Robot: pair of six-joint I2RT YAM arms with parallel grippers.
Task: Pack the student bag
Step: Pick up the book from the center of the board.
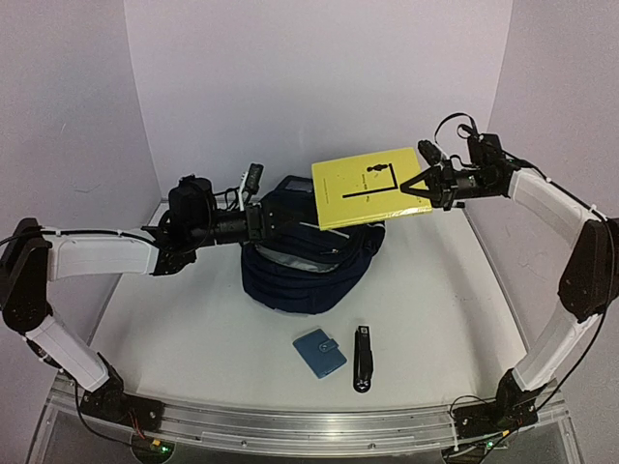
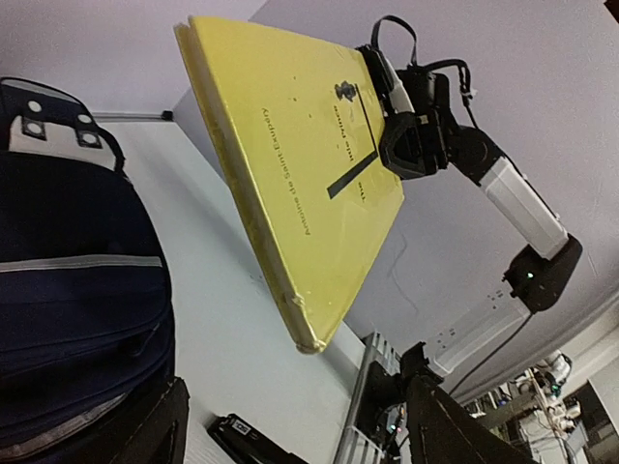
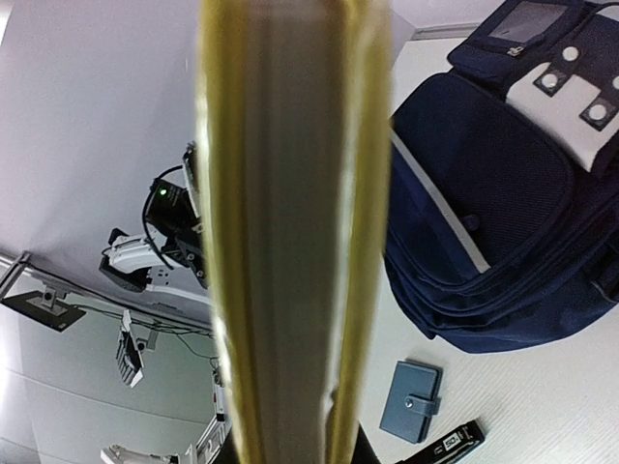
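The student bag (image 1: 290,280) lies in the middle of the table (image 1: 193,329), a little toward the far side. Its white patches face the far wall.

The right gripper (image 1: 424,188) is clamped on the right edge of a yellow hardcover book (image 1: 363,188). It holds the book tilted in the air over the bag's far right part, clear of the fabric.

The left gripper (image 1: 263,222) is at the bag's far left top. In the left wrist view its fingers (image 2: 155,425) stand apart with nothing pinched between them, and one is close against the navy cloth.

Near the front edge lie a light-blue snap wallet (image 1: 319,351) and, just right of it, a black oblong item (image 1: 363,358).

The step in hand appears to be loading the book. A paler strip on the bag's top may be the opening, but I cannot tell how wide it gapes. The next move probably calls for the left gripper to grip the book's left edge. The right arm would then hand the book over to the left one by letting go.
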